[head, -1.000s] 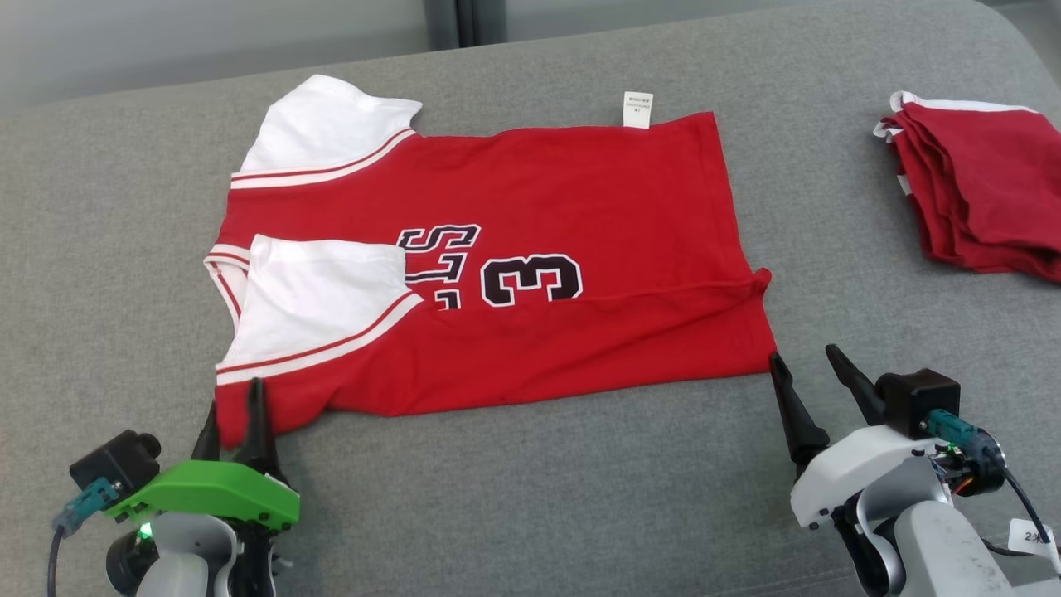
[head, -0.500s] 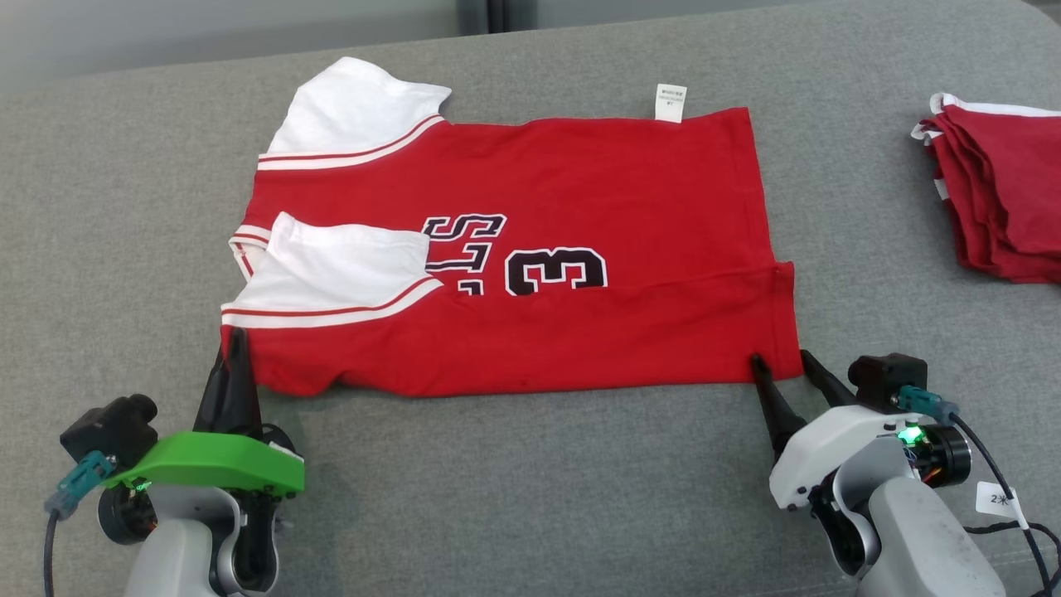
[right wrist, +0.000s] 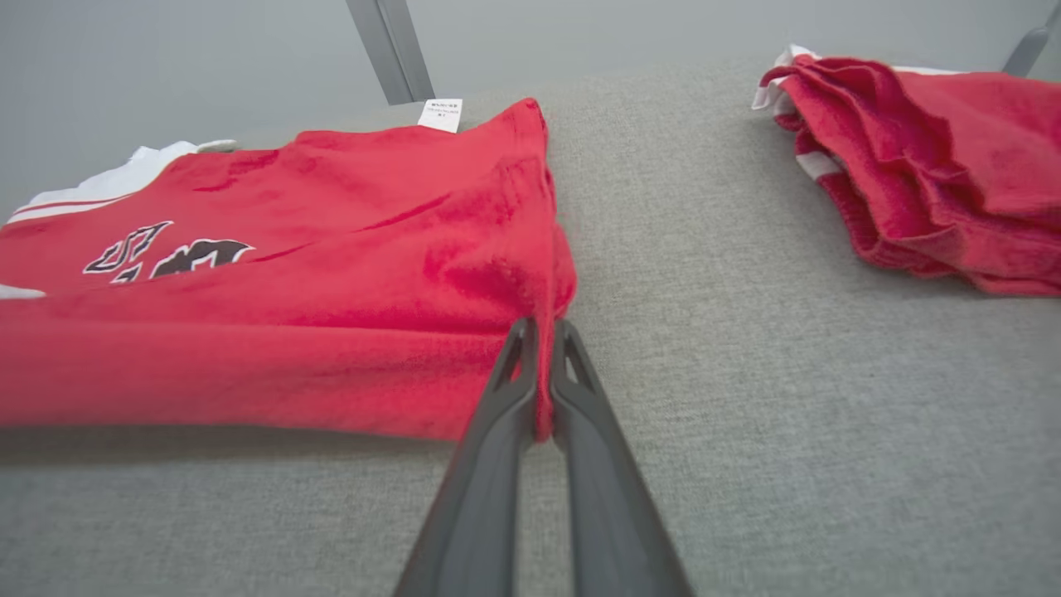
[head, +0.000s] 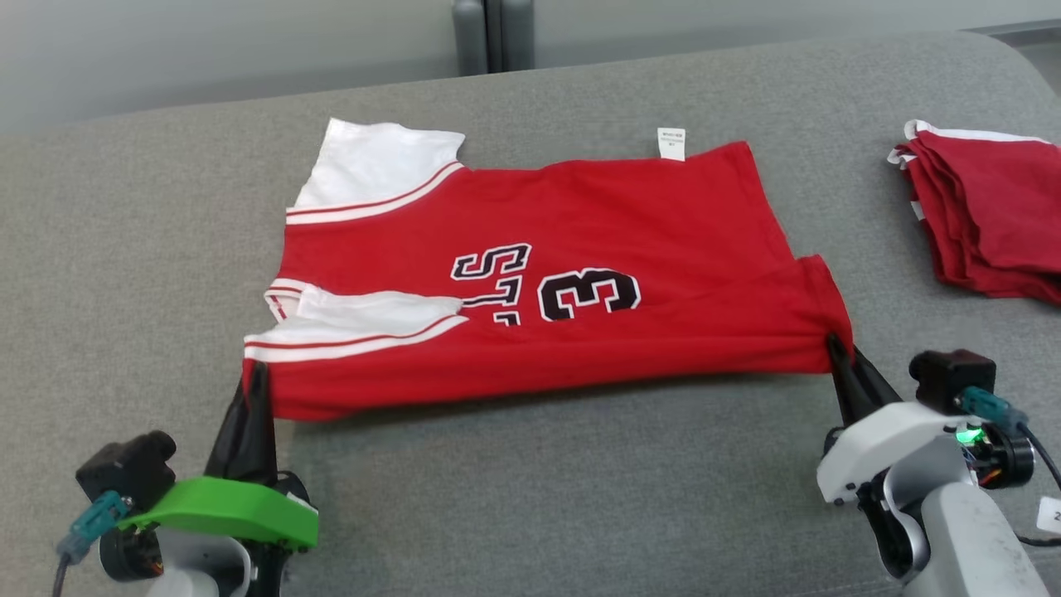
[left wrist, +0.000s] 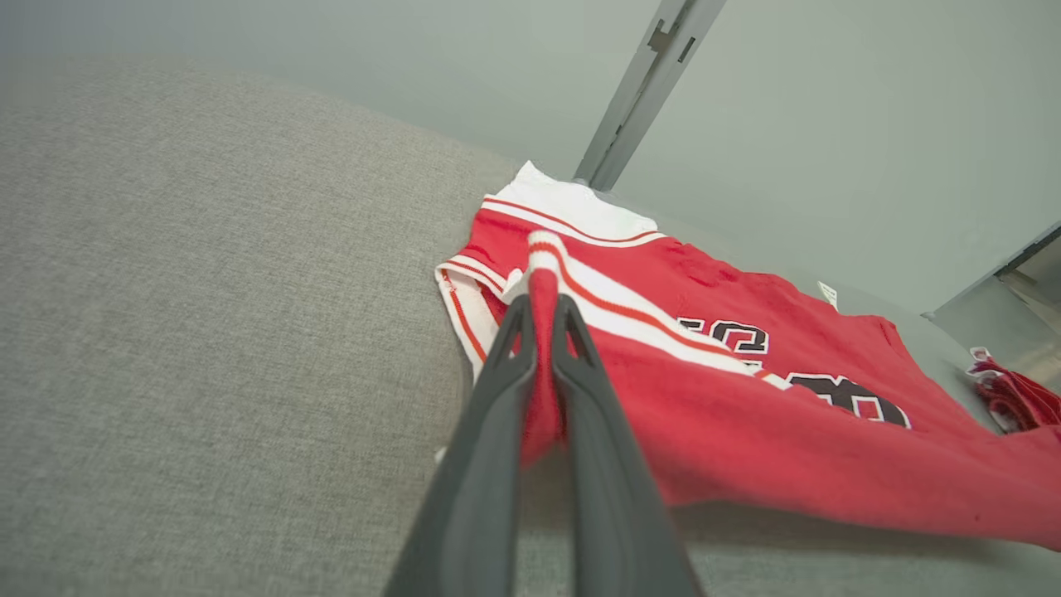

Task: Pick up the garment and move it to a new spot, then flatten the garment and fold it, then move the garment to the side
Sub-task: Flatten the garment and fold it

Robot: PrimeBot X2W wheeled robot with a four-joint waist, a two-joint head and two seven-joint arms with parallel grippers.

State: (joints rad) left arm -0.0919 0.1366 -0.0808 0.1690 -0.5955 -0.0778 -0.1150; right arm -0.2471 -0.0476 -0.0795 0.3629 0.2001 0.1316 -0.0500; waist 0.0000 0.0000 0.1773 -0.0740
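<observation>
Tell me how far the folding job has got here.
Done: the jersey lies spread on the grey cushion, its near sleeve folded inward. In hand: left hand and right hand are each shut on a near corner, that edge raised. Left: finish the fold, then move it aside, perhaps toward the red pile.

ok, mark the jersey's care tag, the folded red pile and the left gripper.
care tag (head: pixel 671 143), head view, centre of the white label.
folded red pile (head: pixel 990 211), head view, top red layer.
left gripper (left wrist: pixel 543 305), left wrist view, between fingertips clamping the jersey (left wrist: pixel 746 431).
</observation>
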